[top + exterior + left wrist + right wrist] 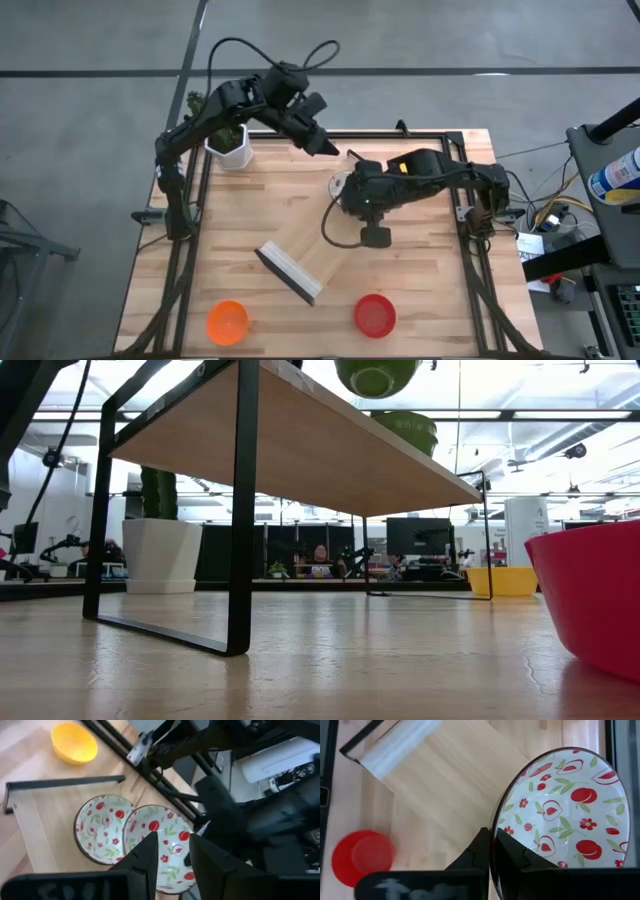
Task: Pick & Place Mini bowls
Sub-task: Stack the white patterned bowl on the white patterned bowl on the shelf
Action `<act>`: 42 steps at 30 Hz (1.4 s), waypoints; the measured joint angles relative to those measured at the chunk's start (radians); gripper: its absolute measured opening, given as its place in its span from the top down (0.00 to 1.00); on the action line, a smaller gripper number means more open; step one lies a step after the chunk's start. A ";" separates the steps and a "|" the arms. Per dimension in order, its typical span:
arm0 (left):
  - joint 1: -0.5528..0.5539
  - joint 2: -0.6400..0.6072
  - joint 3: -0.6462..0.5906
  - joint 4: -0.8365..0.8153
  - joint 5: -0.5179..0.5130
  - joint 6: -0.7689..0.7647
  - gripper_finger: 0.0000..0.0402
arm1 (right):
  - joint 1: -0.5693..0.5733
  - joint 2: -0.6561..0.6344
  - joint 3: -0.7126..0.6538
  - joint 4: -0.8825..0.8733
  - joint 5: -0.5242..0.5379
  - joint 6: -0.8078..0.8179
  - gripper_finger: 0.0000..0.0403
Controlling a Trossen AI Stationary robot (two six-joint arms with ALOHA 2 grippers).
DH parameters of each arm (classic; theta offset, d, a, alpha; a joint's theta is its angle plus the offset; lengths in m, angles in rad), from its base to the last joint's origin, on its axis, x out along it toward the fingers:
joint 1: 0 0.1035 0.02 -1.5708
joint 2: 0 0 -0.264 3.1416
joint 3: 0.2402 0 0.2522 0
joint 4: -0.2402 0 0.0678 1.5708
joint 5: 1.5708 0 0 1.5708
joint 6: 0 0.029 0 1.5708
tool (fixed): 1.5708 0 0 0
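While you look from above, your right gripper (343,186) sits above the wooden shelf (300,262). Its wrist view shows fingers clenched on a patterned bowl's (570,805) rim. Your left gripper (170,855), fingers parted, hovers over 2 patterned bowls (102,827).
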 joint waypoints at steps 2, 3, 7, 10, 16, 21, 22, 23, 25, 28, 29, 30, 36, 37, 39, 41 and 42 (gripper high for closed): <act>0.000 -0.025 -0.012 0.021 -0.003 -0.007 0.74 | 0.001 0.000 0.000 0.000 0.004 0.025 0.97; 0.000 -0.035 -0.014 0.024 -0.004 -0.007 0.74 | 0.002 0.000 0.000 0.000 0.008 0.046 0.97; -0.003 -0.081 -0.016 0.029 -0.006 -0.003 0.74 | 0.000 0.000 -0.003 0.002 0.027 0.149 0.97; -0.003 -0.116 -0.017 0.037 -0.011 -0.002 0.74 | 0.000 -0.001 -0.015 0.003 0.055 0.216 0.97; -0.003 -0.190 -0.019 0.087 -0.014 -0.012 0.74 | -0.004 -0.001 -0.093 0.003 0.098 0.260 0.97; -0.005 -0.233 -0.020 0.110 -0.019 -0.019 0.74 | -0.008 -0.001 -0.164 0.003 0.135 0.263 0.97; -0.005 -0.239 -0.020 0.109 -0.023 -0.019 0.74 | -0.008 -0.001 -0.171 0.004 0.137 0.264 0.97; -0.006 -0.243 -0.020 0.109 -0.027 -0.018 0.74 | -0.010 -0.001 -0.176 0.004 0.141 0.264 0.97; -0.005 -0.252 -0.022 0.106 -0.035 -0.018 0.74 | -0.015 -0.002 -0.188 0.005 0.155 0.263 0.97; -0.007 -0.256 -0.022 0.106 -0.038 -0.018 0.74 | -0.035 -0.002 -0.224 0.003 0.156 0.264 0.97; -0.008 -0.256 -0.022 0.106 -0.039 -0.018 0.74 | -0.041 -0.002 -0.235 0.003 0.156 0.263 0.97; -0.009 -0.256 -0.022 0.106 -0.038 -0.018 0.74 | -0.045 0.000 -0.243 0.005 0.158 0.263 0.97; -0.010 -0.256 -0.023 0.101 -0.038 -0.007 0.74 | -0.051 -0.002 -0.262 0.044 0.154 0.238 0.97; -0.010 -0.256 -0.023 0.101 -0.038 -0.006 0.74 | -0.052 -0.002 -0.265 0.057 0.146 0.236 0.97; -0.010 -0.256 -0.023 0.099 -0.038 -0.006 0.74 | -0.053 -0.002 -0.275 0.069 0.133 0.237 0.97; -0.010 -0.256 -0.023 0.099 -0.038 -0.006 0.74 | -0.054 -0.002 -0.285 0.072 0.132 0.236 0.97; -0.010 -0.256 -0.023 0.099 -0.037 -0.006 0.74 | -0.056 -0.002 -0.291 0.077 0.132 0.236 0.97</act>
